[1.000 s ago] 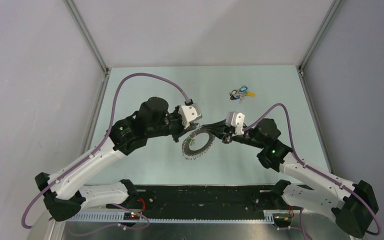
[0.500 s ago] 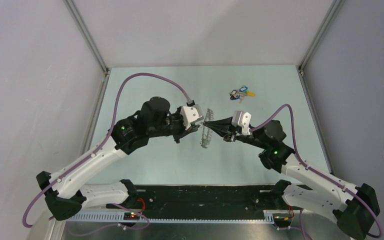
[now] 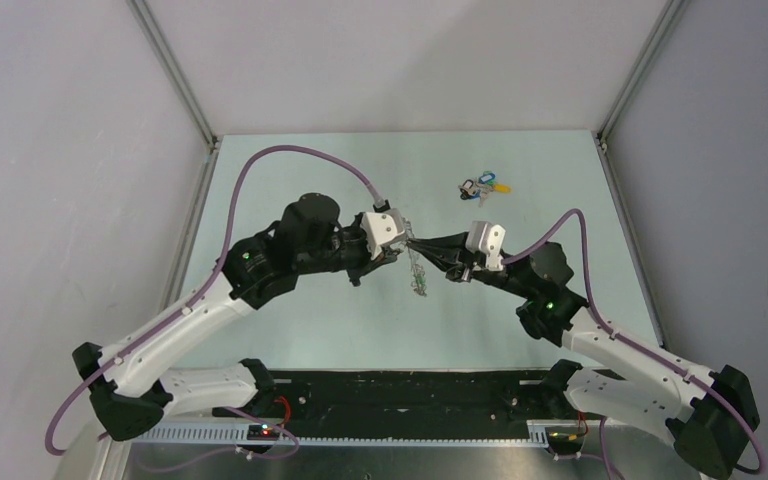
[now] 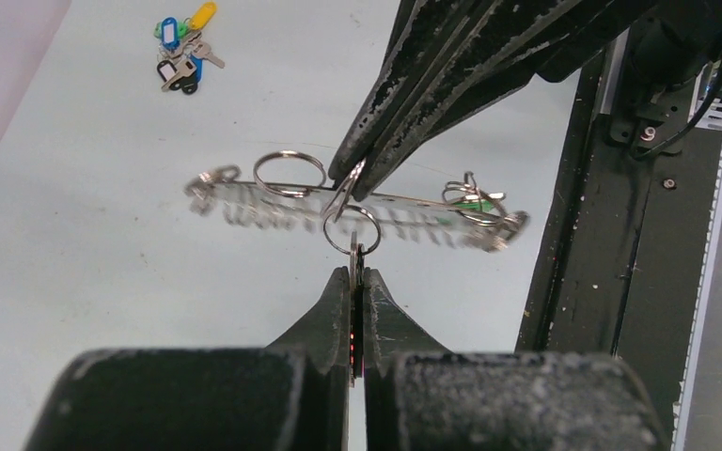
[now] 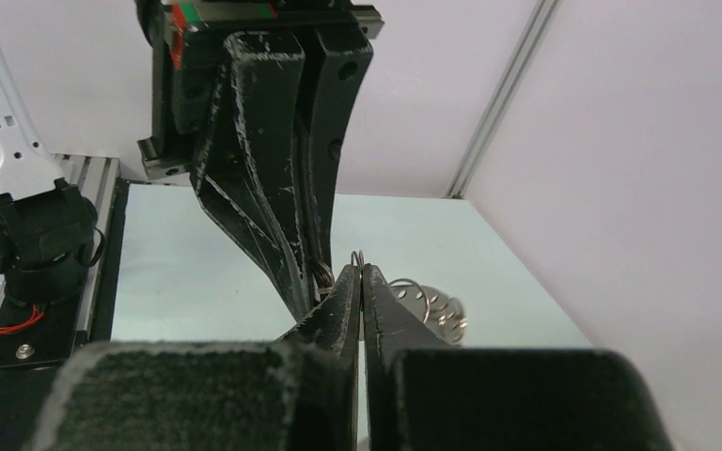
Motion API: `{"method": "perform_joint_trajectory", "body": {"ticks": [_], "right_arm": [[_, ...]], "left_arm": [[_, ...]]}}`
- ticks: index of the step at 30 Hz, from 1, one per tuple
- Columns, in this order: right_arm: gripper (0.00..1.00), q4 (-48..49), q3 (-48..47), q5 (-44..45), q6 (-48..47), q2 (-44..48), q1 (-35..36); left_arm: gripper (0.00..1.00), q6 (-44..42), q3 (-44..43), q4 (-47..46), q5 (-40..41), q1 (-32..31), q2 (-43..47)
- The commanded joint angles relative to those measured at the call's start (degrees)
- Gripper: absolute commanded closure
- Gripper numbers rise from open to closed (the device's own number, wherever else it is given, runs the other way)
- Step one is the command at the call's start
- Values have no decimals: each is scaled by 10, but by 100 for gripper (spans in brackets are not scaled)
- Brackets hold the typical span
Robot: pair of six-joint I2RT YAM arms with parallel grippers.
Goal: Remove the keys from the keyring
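Above the centre of the table [image 3: 340,330], off the surface: keyring [image 3: 417,270], edge-on, long axis running far edge to near edge. Left gripper [image 3: 401,246] and right gripper [image 3: 416,243] meet tip to tip at its rim, each clamped shut on a small piece linked there. Green key [image 4: 475,201] at near-edge end, clear of both tips.

Large silvery flat metal keyring [image 3: 417,270]: a second ago a broad disc facing the overhead camera; now edge-on, a thin sliver, shifted toward the far side and rightward.
Black-fingered right gripper [image 3: 413,243]: tips moved toward the far side; wrist drawn rightward.
Black-fingered left gripper [image 3: 402,249]: edged slightly right.
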State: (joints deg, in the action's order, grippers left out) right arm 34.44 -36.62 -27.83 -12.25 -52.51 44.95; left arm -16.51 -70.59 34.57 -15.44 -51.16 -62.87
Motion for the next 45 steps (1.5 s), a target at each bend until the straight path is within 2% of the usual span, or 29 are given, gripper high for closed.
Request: {"method": "perform_joint_trajectory", "body": {"ticks": [1, 9, 14, 19, 25, 26, 27, 28, 29, 31, 40, 45], "right_arm": [[100, 24, -6, 45, -4, 7, 1], [100, -37, -6, 51, 10, 1, 1], [100, -81, -16, 19, 22, -12, 4], [100, -165, -62, 36, 25, -62, 31], [100, -194, -107, 38, 47, -114, 48], [97, -197, -113, 30, 46, -116, 48], [84, -201, -115, 27, 44, -115, 49], [78, -204, -115, 27, 42, -109, 49], [66, -211, -115, 26, 36, -104, 47], [57, -225, -115, 25, 25, -88, 44], [53, -268, -102, -37, -3, -7, -24], [55, -262, -99, -27, -9, 6, -52]], "left_arm": [[100, -4, 4, -12, 29, -3, 21], [100, -6, 8, -19, 53, -2, 32], [100, -9, 14, -27, 67, -2, 36], [100, -9, 15, -31, 69, -2, 32], [100, -10, 16, -31, 74, -2, 28], [100, -10, 16, -32, 76, -2, 28], [100, -12, 16, -31, 78, -2, 29], [100, -12, 18, -31, 79, -2, 31], [100, -17, 19, -31, 76, -2, 33], [100, -24, 24, -32, 61, -2, 33], [100, -66, 40, -33, 53, -5, 35], [100, -119, 39, -26, 123, -33, 46]]}}
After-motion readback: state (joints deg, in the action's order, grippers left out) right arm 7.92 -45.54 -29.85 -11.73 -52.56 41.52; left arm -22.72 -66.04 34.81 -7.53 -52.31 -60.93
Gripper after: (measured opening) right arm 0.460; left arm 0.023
